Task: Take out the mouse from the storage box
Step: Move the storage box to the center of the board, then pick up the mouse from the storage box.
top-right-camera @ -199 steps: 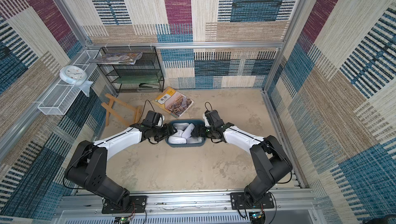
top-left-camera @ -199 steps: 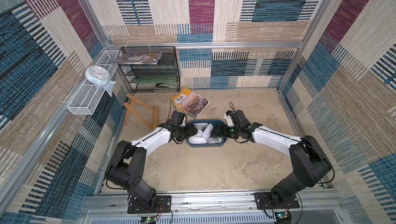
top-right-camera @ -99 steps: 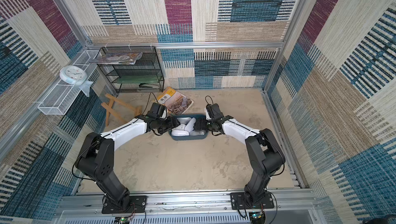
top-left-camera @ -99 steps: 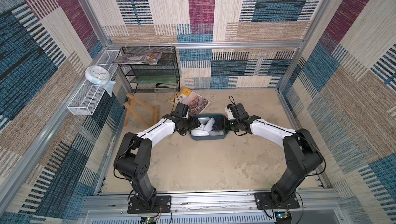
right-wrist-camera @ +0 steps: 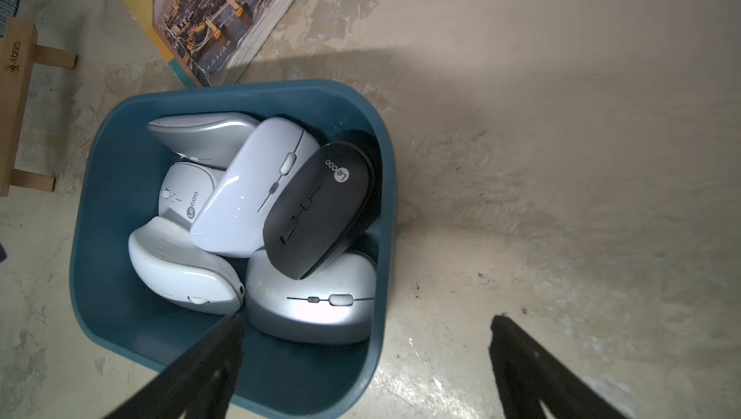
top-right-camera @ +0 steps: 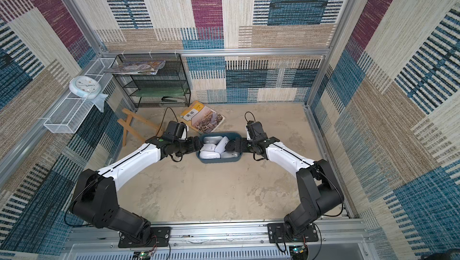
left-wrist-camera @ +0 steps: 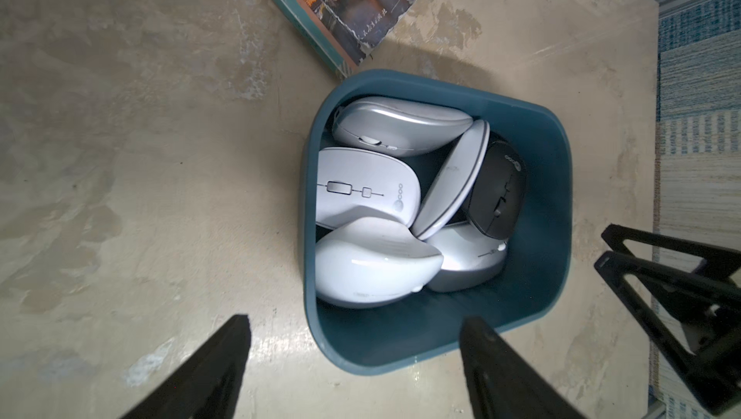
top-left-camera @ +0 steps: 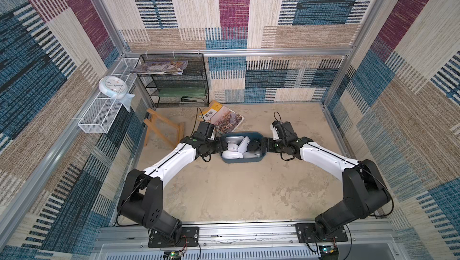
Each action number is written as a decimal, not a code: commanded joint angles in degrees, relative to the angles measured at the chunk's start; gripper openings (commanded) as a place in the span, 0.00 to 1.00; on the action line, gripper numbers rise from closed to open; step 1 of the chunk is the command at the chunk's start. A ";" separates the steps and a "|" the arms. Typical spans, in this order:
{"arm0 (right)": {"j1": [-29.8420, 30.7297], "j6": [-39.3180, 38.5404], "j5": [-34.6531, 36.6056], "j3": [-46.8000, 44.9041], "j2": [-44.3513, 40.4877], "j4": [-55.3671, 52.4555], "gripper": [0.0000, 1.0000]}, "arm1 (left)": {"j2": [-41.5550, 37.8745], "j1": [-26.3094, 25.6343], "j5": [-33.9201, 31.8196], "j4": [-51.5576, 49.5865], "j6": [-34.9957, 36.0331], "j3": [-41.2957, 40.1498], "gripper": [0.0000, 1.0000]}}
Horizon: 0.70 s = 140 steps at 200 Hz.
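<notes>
**Desk**: beige, stained surface inside carpet-patterned walls.

**Black mesh shelf rack**: back-left corner, with a magazine on its top tier.

**White wire-mesh basket**: fixed along the left wall. A round white clock lies on it.

**Wooden easel**: on the desk in front of the rack.

**Book**: flat, cover up, one corner just beside the storage box's far rim.

**Storage box**: dark teal tub, mid-desk toward the back, between the two arm ends. It holds six mice in a pile.

**Black mouse**: topmost, overlapping a silver mouse.

**White mouse**: tilted on edge beside the black one, with four more pale mice around and under it.

**Left fingers**: spread wide and empty at the box's left end. One is over the rim corner, the other outside over the desk.

**Right fingers**: spread wide and empty at the opposite end. One tip is over the box interior near the silver mouse, the other outside the wall.
</notes>
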 commanded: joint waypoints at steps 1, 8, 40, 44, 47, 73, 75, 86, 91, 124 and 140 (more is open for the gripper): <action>0.07 -2.82 4.93 -1.38 -3.71 -0.45 0.98 | -2.64 -0.25 -0.33 -1.72 3.48 0.14 0.85; 0.03 -3.52 5.81 -2.03 -5.28 -0.20 0.98 | -3.03 -0.39 0.34 -2.13 4.09 0.56 0.85; 0.08 -6.09 8.42 -6.06 -13.47 1.86 0.99 | -2.21 -2.18 3.01 -5.10 7.29 4.70 0.82; 0.04 -6.01 9.00 -6.73 -14.51 2.20 0.98 | -1.79 -2.55 3.15 -5.47 7.55 5.32 0.82; 0.05 -5.80 9.50 -7.29 -15.26 2.47 0.98 | -1.49 -2.73 3.41 -5.65 7.69 5.77 0.82; 0.06 -4.14 13.97 -13.95 -20.96 7.28 0.99 | 3.44 -3.87 7.67 -6.58 7.26 10.28 0.81; 0.03 -4.08 14.12 -14.39 -21.30 7.58 0.99 | 3.84 -4.02 7.61 -6.75 7.30 10.70 0.81; 0.04 -3.73 13.89 -16.49 -22.82 8.79 0.99 | 6.69 -5.12 6.85 -8.34 8.07 13.44 0.80; 0.04 -3.64 13.48 -17.22 -23.38 9.23 0.99 | 8.22 -5.61 6.65 -9.29 8.41 15.19 0.80; -0.03 -3.74 13.36 -21.44 -25.64 11.60 1.00 | 17.39 -7.93 9.24 -12.70 9.61 23.74 0.76; 0.06 -3.40 13.45 -22.25 -26.00 12.07 1.00 | 21.34 -8.96 7.87 -14.84 10.60 27.99 0.75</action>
